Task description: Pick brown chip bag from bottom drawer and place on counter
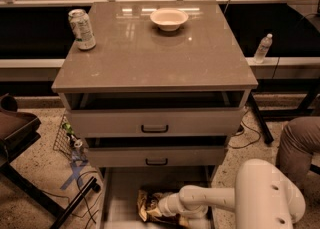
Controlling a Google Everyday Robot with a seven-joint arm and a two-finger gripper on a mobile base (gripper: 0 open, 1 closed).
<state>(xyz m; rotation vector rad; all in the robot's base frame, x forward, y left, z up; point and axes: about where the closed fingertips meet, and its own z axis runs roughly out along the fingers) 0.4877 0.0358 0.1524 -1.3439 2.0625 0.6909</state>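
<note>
The brown chip bag (148, 204) lies on the light floor of the open bottom drawer (121, 193), at the lower edge of the view. My white arm reaches in from the right, and the gripper (161, 206) sits right at the bag's right side, partly covering it. The counter (155, 53) is the glossy grey-brown top of the cabinet above.
A green-white soda can (82, 29) stands at the counter's back left and a pale bowl (169, 18) at its back middle. The two upper drawers (154, 121) stand slightly open. A water bottle (263, 48) stands at the right, a dark chair (15, 128) at the left, cables on the floor.
</note>
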